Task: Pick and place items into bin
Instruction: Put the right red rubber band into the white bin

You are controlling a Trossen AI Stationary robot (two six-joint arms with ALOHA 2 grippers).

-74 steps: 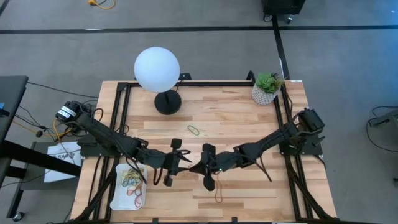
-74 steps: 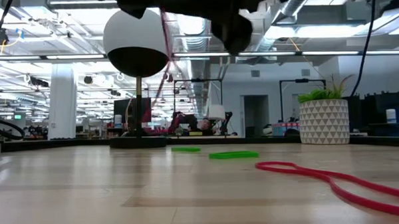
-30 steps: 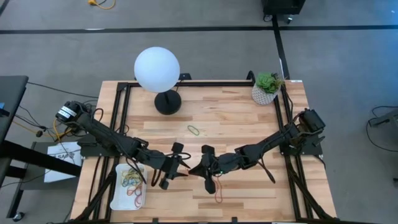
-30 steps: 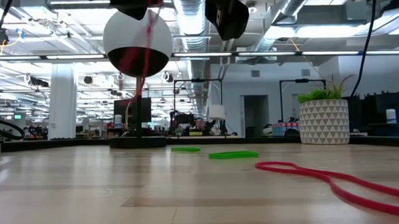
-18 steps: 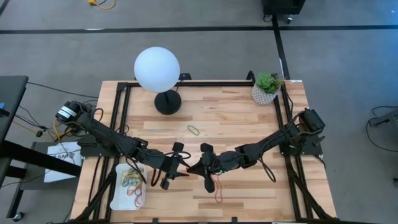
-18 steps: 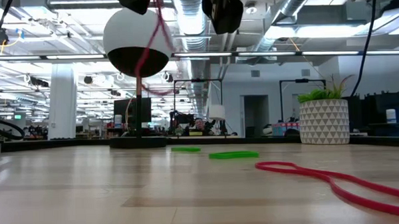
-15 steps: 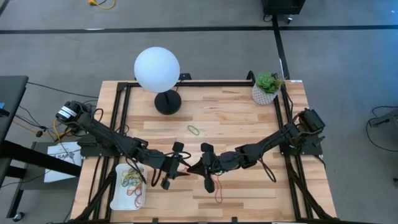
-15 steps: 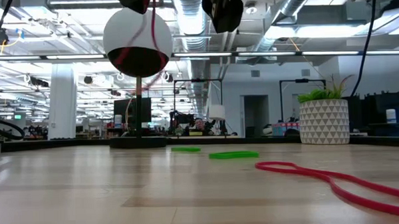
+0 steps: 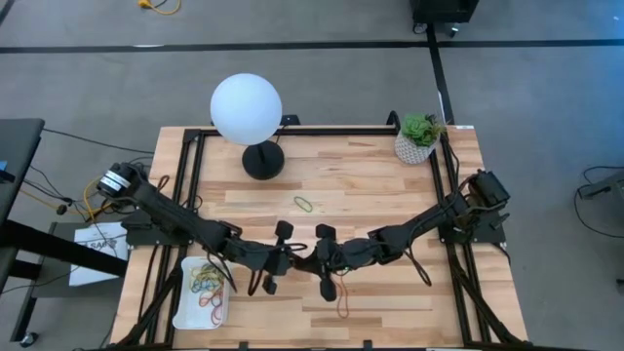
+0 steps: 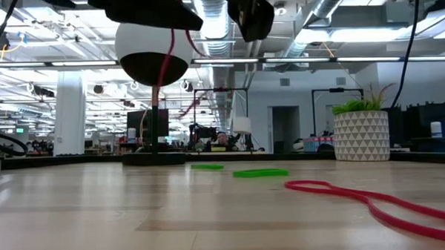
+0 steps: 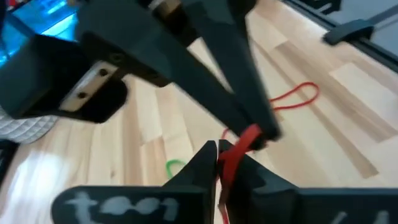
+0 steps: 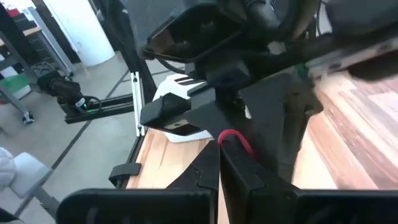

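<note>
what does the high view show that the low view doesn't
Only the high view shows the white bin with bands in it at the table's front left, and both grippers meeting at mid-table: the left gripper and right gripper, each shut on one red band.
Only the low view shows the room behind the table.
Both show the globe lamp, the plant pot, a green band and a loose red band on the table.

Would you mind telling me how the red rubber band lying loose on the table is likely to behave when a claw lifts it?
The red rubber band lies in a thin, twisted loop, so it will probably be floppy and dangle. It looks very light. Lying flat on the table, it may slip from a shallow pinch.
</note>
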